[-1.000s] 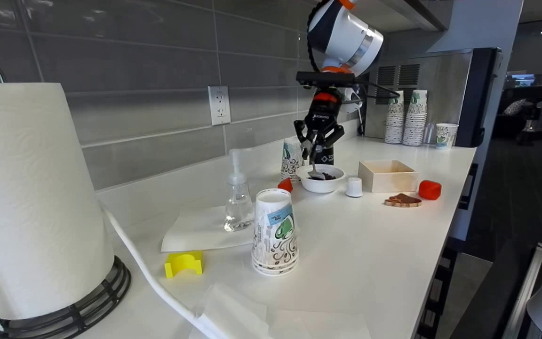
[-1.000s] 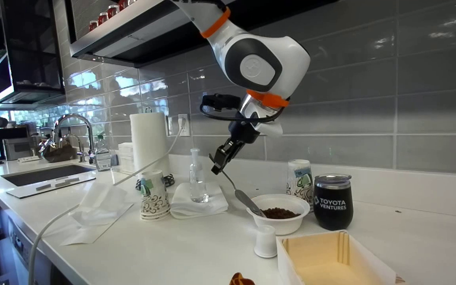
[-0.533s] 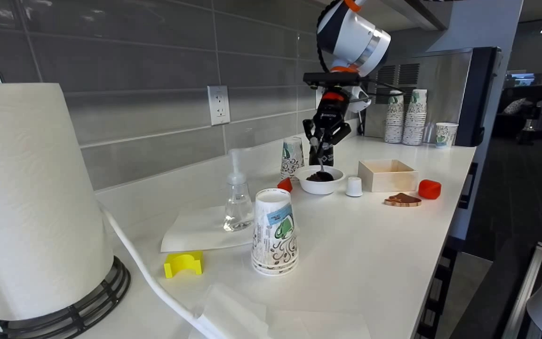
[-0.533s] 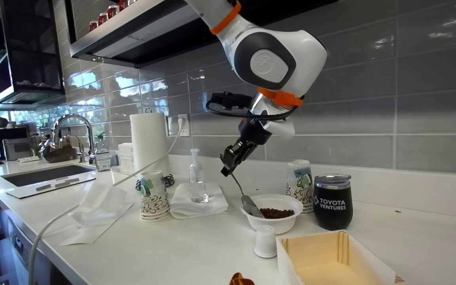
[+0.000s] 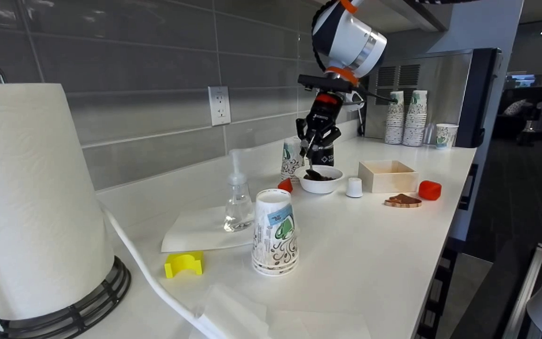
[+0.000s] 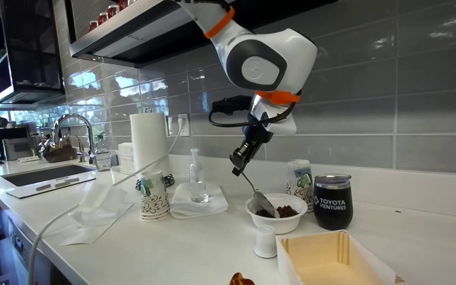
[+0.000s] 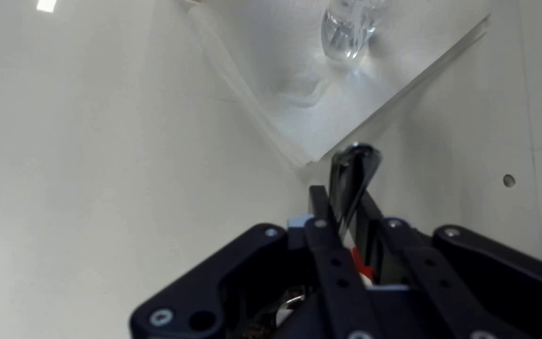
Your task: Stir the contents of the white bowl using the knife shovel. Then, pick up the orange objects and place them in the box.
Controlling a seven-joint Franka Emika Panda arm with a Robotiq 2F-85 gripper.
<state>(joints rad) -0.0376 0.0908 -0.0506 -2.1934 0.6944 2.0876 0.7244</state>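
Your gripper point(image 6: 239, 169) pinching the knife shovel point(image 6: 265, 204), tilted, its lower end in the white bowl point(image 6: 281, 227), among brown bits point(image 6: 288, 211); white cup point(image 5: 354, 187) between bowl and box point(image 5: 395, 182).

It was a kitchen: in an exterior view a sink point(image 6: 50, 174) and tap point(image 6: 73, 116) stood toward the far edge of the worktop point(image 6: 196, 245), grey tiles point(image 6: 346, 114) rising behind its back edge.

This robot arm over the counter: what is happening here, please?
The gripper holds a metal utensil, which slants down into the white bowl, probably to stir the brown contents. A pointed orange-red piece lies near the bowl, and a rounded orange-red piece near the wooden box; both are outside it.
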